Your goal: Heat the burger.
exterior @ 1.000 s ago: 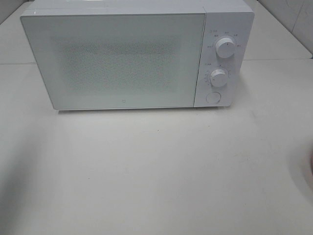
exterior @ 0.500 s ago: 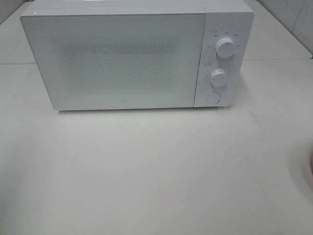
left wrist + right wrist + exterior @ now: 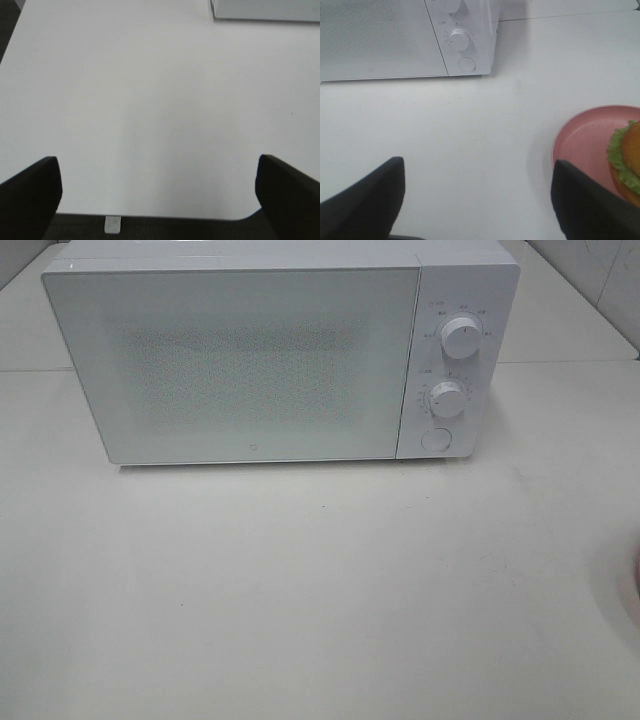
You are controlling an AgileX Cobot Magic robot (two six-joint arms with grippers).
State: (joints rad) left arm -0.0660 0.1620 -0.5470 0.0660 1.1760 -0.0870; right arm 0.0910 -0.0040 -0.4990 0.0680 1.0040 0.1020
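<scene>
The burger (image 3: 629,161), with a golden bun and frilly green lettuce, lies on a round pink plate (image 3: 580,145) and is cut off by the edge of the right wrist view. My right gripper (image 3: 477,165) hangs open over bare table beside the plate, with nothing between its dark fingers (image 3: 365,200). My left gripper (image 3: 156,161) is wide open over the table near its front edge and holds nothing. The white microwave (image 3: 260,360) stands at the back of the table with its door shut. Neither gripper nor the burger shows in the exterior high view.
The microwave's panel carries two round knobs (image 3: 461,337) and a round button (image 3: 435,439) on its right side. The microwave (image 3: 395,40) is also in the right wrist view. A corner of the microwave (image 3: 265,9) shows in the left wrist view. White table (image 3: 320,590) stretches in front.
</scene>
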